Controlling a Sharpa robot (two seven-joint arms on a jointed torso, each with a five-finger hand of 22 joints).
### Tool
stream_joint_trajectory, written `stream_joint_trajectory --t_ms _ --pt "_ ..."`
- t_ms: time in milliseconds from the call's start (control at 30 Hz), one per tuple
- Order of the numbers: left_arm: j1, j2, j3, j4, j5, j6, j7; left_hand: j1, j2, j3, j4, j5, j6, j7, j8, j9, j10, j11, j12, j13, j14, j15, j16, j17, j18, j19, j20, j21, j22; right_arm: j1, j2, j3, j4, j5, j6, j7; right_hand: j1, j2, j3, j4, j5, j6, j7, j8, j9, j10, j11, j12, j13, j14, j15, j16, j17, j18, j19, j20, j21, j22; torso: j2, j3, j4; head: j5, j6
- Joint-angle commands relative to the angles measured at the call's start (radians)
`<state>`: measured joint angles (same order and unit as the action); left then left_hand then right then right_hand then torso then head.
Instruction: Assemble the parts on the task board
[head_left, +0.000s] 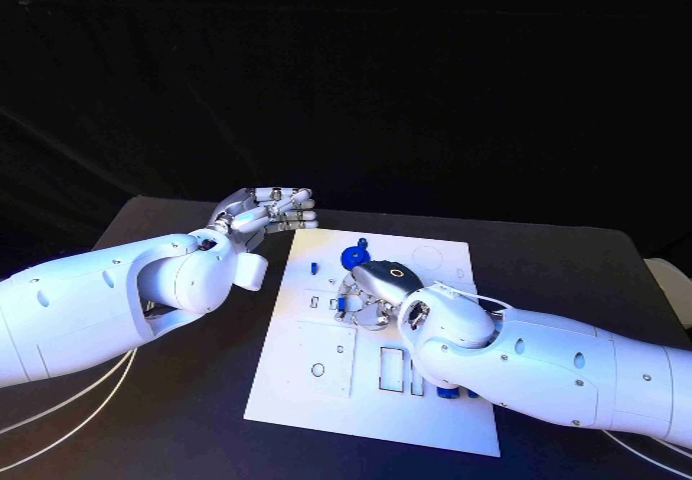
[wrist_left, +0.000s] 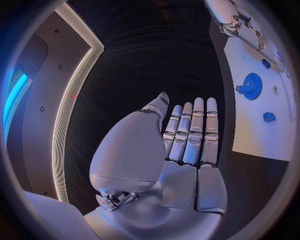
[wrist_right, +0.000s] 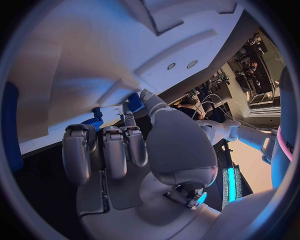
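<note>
My left hand (head_left: 267, 212) hovered over the black counter (head_left: 173, 400), just beside the far left corner of the white task board (head_left: 368, 400). Its fingers (wrist_left: 194, 132) lay straight and side by side, released, with nothing in them and nothing touching them.

My right hand (head_left: 378, 290) hovered over the middle of the task board. Its fingers (wrist_right: 115, 150) were curled in above the white surface. A small blue part (wrist_right: 95, 120) sat right at those fingertips, but I could not tell whether they were pinching it or only touching it.

Just beyond my right fingers, toward the far edge of the board, a round blue gear (head_left: 355, 258) lay flat on the board. From my left wrist the same gear showed off to the side of my open fingers, well apart from them. More small blue parts (head_left: 459, 392) lay on the board close under my right forearm.
</note>
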<state>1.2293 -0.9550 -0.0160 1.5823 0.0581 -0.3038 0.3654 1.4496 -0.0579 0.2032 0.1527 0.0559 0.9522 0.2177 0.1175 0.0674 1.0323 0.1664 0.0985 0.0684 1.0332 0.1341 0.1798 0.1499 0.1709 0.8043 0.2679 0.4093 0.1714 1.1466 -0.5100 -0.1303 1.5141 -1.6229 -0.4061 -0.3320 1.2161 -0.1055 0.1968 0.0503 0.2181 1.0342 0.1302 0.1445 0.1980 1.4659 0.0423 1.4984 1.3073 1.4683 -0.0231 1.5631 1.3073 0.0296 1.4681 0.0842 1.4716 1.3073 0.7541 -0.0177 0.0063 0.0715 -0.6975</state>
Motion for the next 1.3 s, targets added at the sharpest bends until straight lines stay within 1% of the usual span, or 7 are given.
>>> stream_joint_trajectory --t_ms 33,433,700,867,967,1067,1300 --pt "0.001 0.001 0.001 0.001 -0.005 0.006 0.005 -0.002 0.011 0.000 -0.006 -0.003 0.002 0.002 -0.004 -0.001 0.004 0.005 -0.006 -0.001 -0.005 -0.001 -0.004 -0.002 0.011 -0.009 0.001 -0.005 -0.001 -0.002 -0.001 -0.002 -0.002 -0.013 -0.008 -0.013 -0.010 -0.005 -0.010 0.003 -0.006 -0.008 0.002 -0.004 0.000 0.019 0.011 -0.007 0.170 0.096 0.006 -0.006 0.240 0.002 0.026 0.006 -0.008 0.182 0.000 -0.0002 -0.0001 -0.001 0.001" --pt "0.001 0.001 0.000 0.000 -0.005 0.008 0.003 -0.002 0.010 0.001 -0.006 -0.003 0.002 0.003 -0.005 -0.001 0.004 0.005 -0.007 -0.001 -0.006 -0.001 -0.005 -0.002 0.011 -0.009 0.002 -0.005 -0.001 -0.003 -0.009 -0.002 0.012 -0.028 -0.073 -0.004 -0.036 -0.029 -0.119 0.053 -0.030 -0.039 0.008 -0.013 0.001 0.001 0.018 -0.022 0.152 0.094 0.012 -0.012 0.231 0.008 0.009 0.012 -0.035 0.166 0.000 0.0000 0.0002 -0.004 0.005" --pt "0.001 0.003 0.000 -0.014 -0.045 0.025 -0.032 -0.013 0.011 -0.001 -0.002 -0.003 0.010 -0.006 -0.006 0.000 0.012 -0.002 -0.010 0.000 0.034 -0.012 0.007 0.007 0.014 0.011 -0.004 0.010 0.003 0.009 -0.044 0.009 0.053 0.032 -0.215 0.122 -0.023 -0.020 -0.194 0.104 -0.033 -0.049 0.012 -0.014 0.004 0.001 0.021 -0.022 0.151 0.091 0.016 -0.019 0.220 0.012 0.002 0.016 -0.051 0.158 -0.005 -0.0004 -0.0030 -0.004 0.006" --pt "0.001 0.008 0.000 -0.026 -0.111 0.057 -0.074 -0.033 0.015 -0.003 0.010 -0.001 0.046 -0.022 -0.003 0.003 0.098 -0.033 0.008 0.009 0.192 -0.059 0.068 0.044 0.017 0.128 -0.058 0.086 0.033 0.051 -0.082 0.017 0.066 0.229 -0.223 0.287 0.035 0.020 -0.203 0.104 -0.043 -0.036 0.006 -0.002 0.011 -0.050 0.015 -0.072 0.094 0.068 0.010 -0.074 0.143 0.043 -0.075 0.012 -0.174 0.077 -0.015 -0.0010 -0.0029 -0.005 0.010" --pt "0.001 0.010 0.000 -0.028 -0.192 0.072 -0.099 -0.025 0.017 0.010 0.008 0.000 0.076 -0.038 0.003 0.005 0.168 -0.056 0.025 0.017 0.282 -0.089 0.109 0.075 0.016 0.190 -0.094 0.131 0.052 0.097 -0.132 0.019 0.078 0.453 -0.186 0.378 0.084 0.049 -0.193 0.081 -0.035 -0.041 0.008 -0.008 0.010 -0.114 0.015 -0.149 0.016 0.028 0.009 -0.168 0.026 0.080 -0.181 0.010 -0.348 -0.034 -0.020 -0.0020 -0.0025 -0.006 0.009" --pt "0.001 0.012 0.000 -0.029 -0.239 0.080 -0.130 -0.018 0.012 0.017 0.002 0.001 0.098 -0.058 0.007 0.008 0.234 -0.084 0.048 0.032 0.394 -0.120 0.186 0.124 0.017 0.257 -0.128 0.188 0.078 0.124 -0.176 0.019 0.093 0.586 -0.156 0.417 0.100 0.063 -0.194 0.070 -0.030 -0.042 0.008 -0.012 0.009 -0.150 0.014 -0.205 -0.040 0.011 0.008 -0.229 -0.037 0.095 -0.223 0.011 -0.438 -0.092 -0.023 -0.0031 -0.0025 -0.006 0.008" --pt "0.003 0.008 0.001 -0.021 -0.403 0.133 -0.309 -0.012 0.005 0.051 -0.020 -0.002 0.154 -0.104 0.044 0.039 0.353 -0.130 0.157 0.129 0.391 -0.160 0.262 0.218 0.011 0.377 -0.195 0.358 0.172 0.157 -0.311 0.020 0.156 0.756 -0.118 0.461 0.082 0.058 -0.222 0.076 0.027 -0.043 0.008 -0.017 0.008 -0.175 0.014 -0.250 -0.085 0.002 0.008 -0.284 -0.084 0.105 -0.240 0.011 -0.514 -0.139 -0.030 0.0001 -0.0015 0.003 0.004"
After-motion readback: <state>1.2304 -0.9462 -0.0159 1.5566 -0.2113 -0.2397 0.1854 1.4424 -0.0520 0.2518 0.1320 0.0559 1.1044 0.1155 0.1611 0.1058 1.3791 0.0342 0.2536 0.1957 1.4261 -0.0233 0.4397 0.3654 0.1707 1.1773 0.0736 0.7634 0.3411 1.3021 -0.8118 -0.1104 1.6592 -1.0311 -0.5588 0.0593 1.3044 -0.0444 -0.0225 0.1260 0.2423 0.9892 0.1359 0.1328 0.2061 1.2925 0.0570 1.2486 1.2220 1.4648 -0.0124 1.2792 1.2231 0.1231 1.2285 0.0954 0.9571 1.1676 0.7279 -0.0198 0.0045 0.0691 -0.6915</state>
